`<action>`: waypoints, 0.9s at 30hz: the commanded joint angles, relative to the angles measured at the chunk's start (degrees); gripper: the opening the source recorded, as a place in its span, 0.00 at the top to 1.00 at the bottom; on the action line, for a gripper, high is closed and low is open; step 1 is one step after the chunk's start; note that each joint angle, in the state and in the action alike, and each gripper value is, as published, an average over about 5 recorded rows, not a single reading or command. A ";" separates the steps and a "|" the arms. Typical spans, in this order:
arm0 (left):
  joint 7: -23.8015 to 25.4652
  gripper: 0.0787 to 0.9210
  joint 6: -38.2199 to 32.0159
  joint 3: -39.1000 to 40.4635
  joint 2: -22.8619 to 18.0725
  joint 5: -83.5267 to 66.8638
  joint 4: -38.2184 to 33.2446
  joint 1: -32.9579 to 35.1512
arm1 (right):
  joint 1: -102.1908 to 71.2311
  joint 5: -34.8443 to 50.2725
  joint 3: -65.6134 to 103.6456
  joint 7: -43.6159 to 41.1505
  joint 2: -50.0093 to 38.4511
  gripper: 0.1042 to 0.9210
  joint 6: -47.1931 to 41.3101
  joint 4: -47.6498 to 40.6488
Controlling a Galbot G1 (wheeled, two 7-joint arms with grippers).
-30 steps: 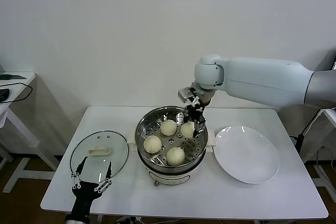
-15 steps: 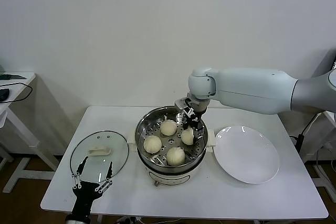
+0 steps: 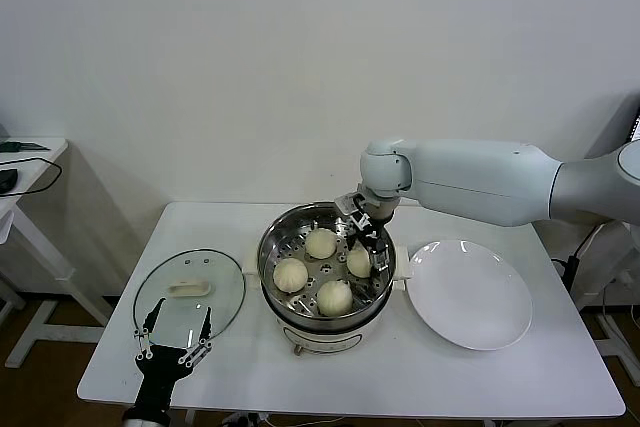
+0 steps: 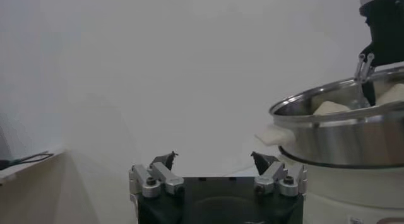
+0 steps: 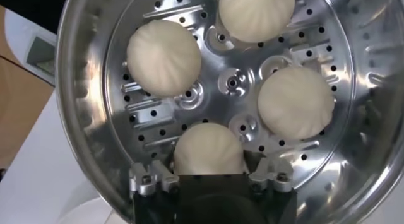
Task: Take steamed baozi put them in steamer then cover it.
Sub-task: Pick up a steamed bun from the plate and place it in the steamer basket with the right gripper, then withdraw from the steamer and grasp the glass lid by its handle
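The steamer (image 3: 272,252) stands mid-table; its perforated tray (image 5: 151,115) holds the steamed baozi. Four baozi (image 3: 321,242) (image 3: 290,274) (image 3: 335,297) lie on the tray. My right gripper (image 3: 366,249) reaches down inside the pot at its right side and is opening around the fourth baozi (image 3: 357,262), which is at tray level. In the right wrist view that baozi (image 5: 209,149) sits between the jaws of the right gripper (image 5: 210,173). My left gripper (image 3: 176,332) is open and empty, low at the front left over the near edge of the glass lid (image 3: 190,292).
A flat white plate (image 3: 470,292), bare, lies right of the steamer. The glass lid with a cream handle lies flat left of the steamer. The left wrist view shows the steamer's side (image 4: 341,134) beyond the open left gripper (image 4: 214,159). A side table (image 3: 25,162) stands far left.
My right gripper has come down and slightly forward into the pot, bringing the fourth baozi from near the rim to the tray. The left arm has not moved.
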 commanded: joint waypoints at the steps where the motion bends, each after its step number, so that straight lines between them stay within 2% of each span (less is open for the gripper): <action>1: -0.01 0.12 0.16 0.01 0.03 0.12 -0.22 -0.03 | 0.61 2.00 3.70 1.32 -2.14 0.12 0.13 2.44; 6: -0.01 0.12 0.32 0.06 0.11 0.24 -0.70 -0.14 | 1.06 6.74 10.95 5.39 -6.73 0.12 2.57 4.78; 8: -0.01 0.12 0.32 0.03 0.21 0.53 -0.80 -0.21 | 1.01 9.69 13.82 11.53 -9.52 0.12 5.30 6.46; 10: -0.02 0.12 0.20 -0.04 0.33 1.19 -0.83 -0.37 | 0.24 12.02 16.19 21.31 -12.72 0.12 8.71 8.49; 16: -0.34 0.12 -0.78 -0.44 0.97 5.51 -0.55 -2.01 | -10.20 13.62 25.17 60.13 -22.98 0.12 16.59 14.07; 19: -0.63 0.12 -1.13 -0.64 1.27 8.83 -0.47 -3.51 | -21.41 12.25 35.42 72.51 -27.36 0.12 20.21 15.23; 23: -1.27 0.12 -0.66 -0.34 1.11 13.68 -0.05 -6.01 | -42.15 9.19 55.42 79.76 -30.61 0.12 25.20 15.76; 27: -2.41 0.12 0.23 0.12 1.00 17.79 0.59 -7.93 | -63.74 5.51 77.27 81.38 -29.72 0.12 28.91 15.30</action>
